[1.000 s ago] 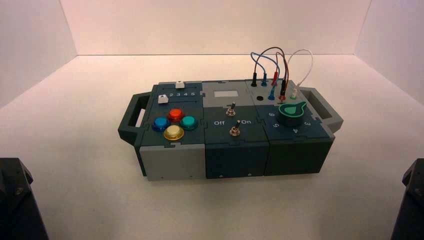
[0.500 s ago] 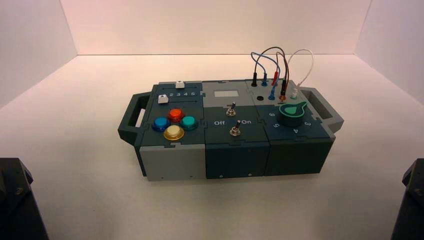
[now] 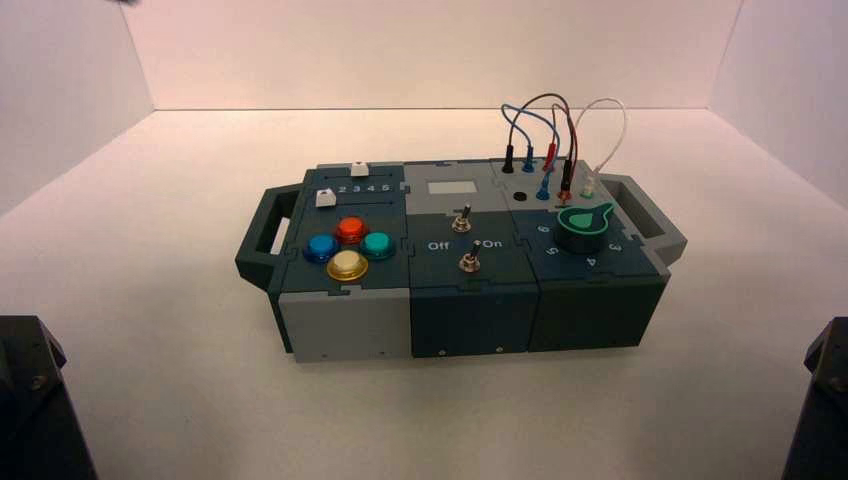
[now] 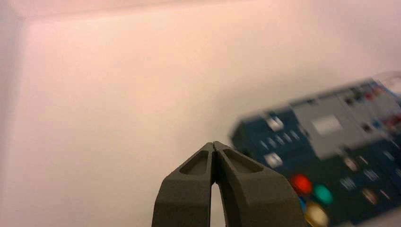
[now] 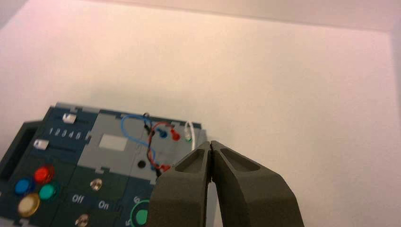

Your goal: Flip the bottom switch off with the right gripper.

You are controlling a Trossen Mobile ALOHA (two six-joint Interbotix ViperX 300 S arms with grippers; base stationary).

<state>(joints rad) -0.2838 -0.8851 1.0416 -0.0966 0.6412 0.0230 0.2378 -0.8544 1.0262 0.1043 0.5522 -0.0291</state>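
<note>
The bottom switch (image 3: 468, 262) is a small silver toggle on the dark teal middle panel of the box (image 3: 470, 315), just below the "Off" and "On" lettering; it also shows in the right wrist view as the bottom switch (image 5: 83, 219). A twin toggle (image 3: 462, 220) stands behind it. My right gripper (image 5: 210, 142) is shut with nothing in it and hangs well back from the box, over its knob end. My right arm (image 3: 825, 400) is raised high. My left gripper (image 4: 214, 143) is shut and empty, its arm (image 3: 30, 400) moving high at the left.
On the box, coloured round buttons (image 3: 348, 247) sit at the left, a green knob (image 3: 583, 228) at the right and plugged wires (image 3: 555, 130) at the back right. Grey handles (image 3: 650, 215) stick out at both ends. White walls enclose the table.
</note>
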